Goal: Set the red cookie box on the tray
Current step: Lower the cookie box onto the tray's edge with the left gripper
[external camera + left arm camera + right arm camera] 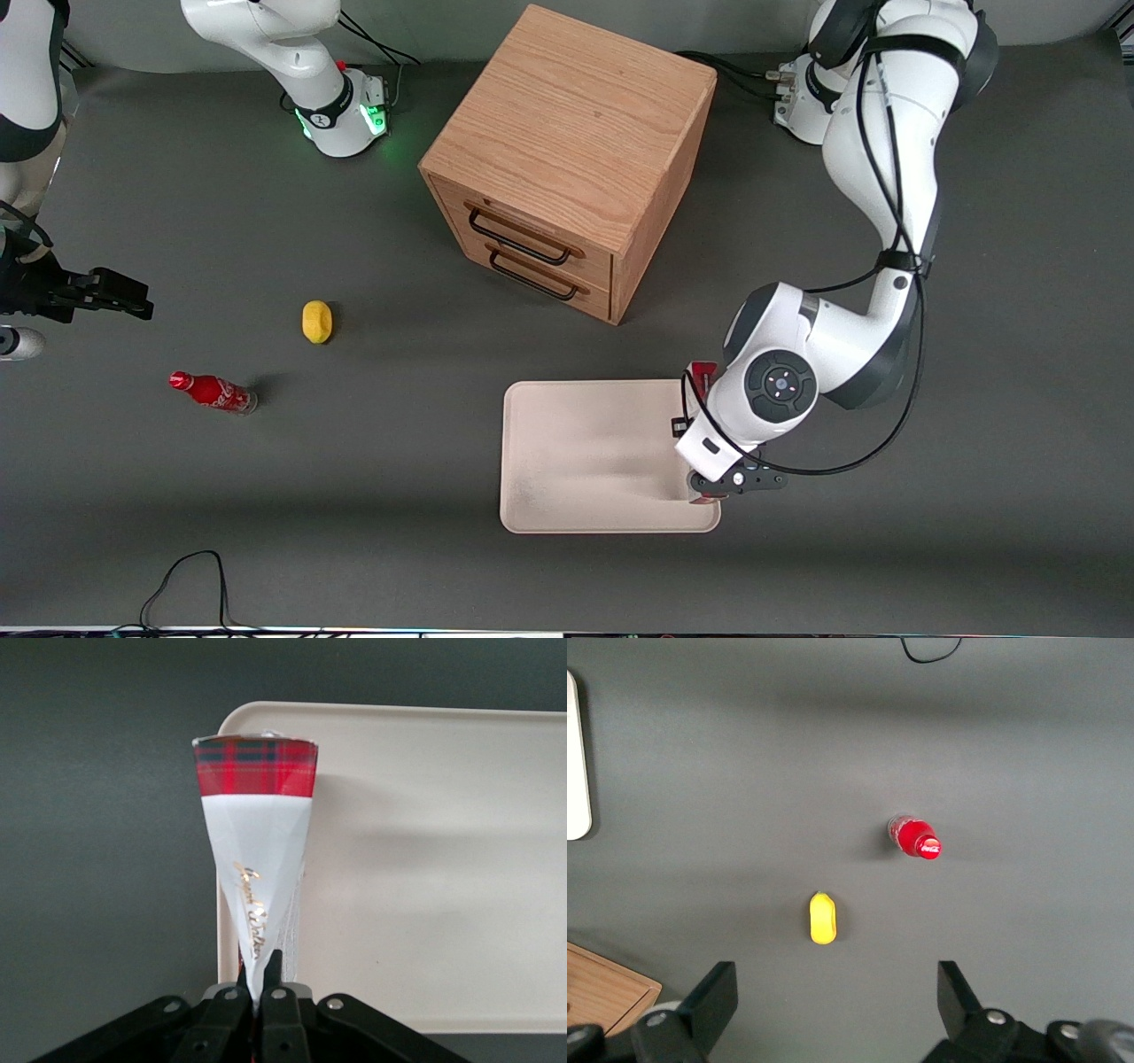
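**A:** Grey tabletop [372, 496] all round, and we've got loads of open room in the lower half of the front frame. Nearest clutter is the wooden drawer cabinet [567, 159] up top-centre, well apart from the tray [585, 452].

**B:** Yep, we see the gripper [709, 489] low at the tray's edge on the working arm's end, near the corner closest to the front camera. Its fingers [266, 988] are pinched onto the red cookie box [257, 842].

**A:** We see the box edge-on in the wrist view, its long axis running straight away from the fingers, tartan end farthest out, along the tray's rim. Whether it touches the tray, we can't tell.

**B:** Yellow lump [317, 321] and cola bottle [213, 392] sit toward the parked arm's end, centre-left in the front frame.
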Robot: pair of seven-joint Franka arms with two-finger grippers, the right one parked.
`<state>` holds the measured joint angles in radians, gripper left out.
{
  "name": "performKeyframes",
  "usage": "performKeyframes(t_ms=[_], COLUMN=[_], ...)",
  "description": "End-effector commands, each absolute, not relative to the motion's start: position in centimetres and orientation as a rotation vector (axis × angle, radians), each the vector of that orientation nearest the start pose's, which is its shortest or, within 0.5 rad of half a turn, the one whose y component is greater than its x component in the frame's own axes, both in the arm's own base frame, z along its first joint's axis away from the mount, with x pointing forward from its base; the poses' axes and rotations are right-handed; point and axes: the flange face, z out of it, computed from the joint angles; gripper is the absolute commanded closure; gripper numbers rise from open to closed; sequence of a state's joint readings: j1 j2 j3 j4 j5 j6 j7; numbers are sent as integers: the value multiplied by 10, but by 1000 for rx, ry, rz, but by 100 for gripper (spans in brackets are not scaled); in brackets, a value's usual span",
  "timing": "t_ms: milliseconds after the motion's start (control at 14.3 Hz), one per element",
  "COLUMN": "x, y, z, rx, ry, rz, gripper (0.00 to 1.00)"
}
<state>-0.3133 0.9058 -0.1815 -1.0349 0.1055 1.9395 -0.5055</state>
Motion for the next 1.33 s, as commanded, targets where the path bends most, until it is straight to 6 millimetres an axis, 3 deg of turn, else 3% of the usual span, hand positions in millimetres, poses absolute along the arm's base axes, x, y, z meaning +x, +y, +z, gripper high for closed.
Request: performKeyframes(t_ms=[0, 70, 489, 559, 629, 699, 838, 978, 1118, 1258], x=[712, 708, 712, 712, 712, 711, 710, 707, 699, 687], y=[-325, -333, -333, -333, -334, -337, -336, -334, -331, -328], z=[286, 281, 261, 261, 261, 262, 266, 290, 324, 372], rx=[-3167, -3160, -3146, -3141, -3131, -3116, -3106, -3104, -3087, -3061], ry=[-32, -10, 3, 7, 18, 36, 37, 28, 1, -52], rz=[-26, -28, -72, -77, -87, -99, -91, -77, -20, 16], gripper=[100, 100, 99, 49, 16, 0, 0, 0, 0, 0])
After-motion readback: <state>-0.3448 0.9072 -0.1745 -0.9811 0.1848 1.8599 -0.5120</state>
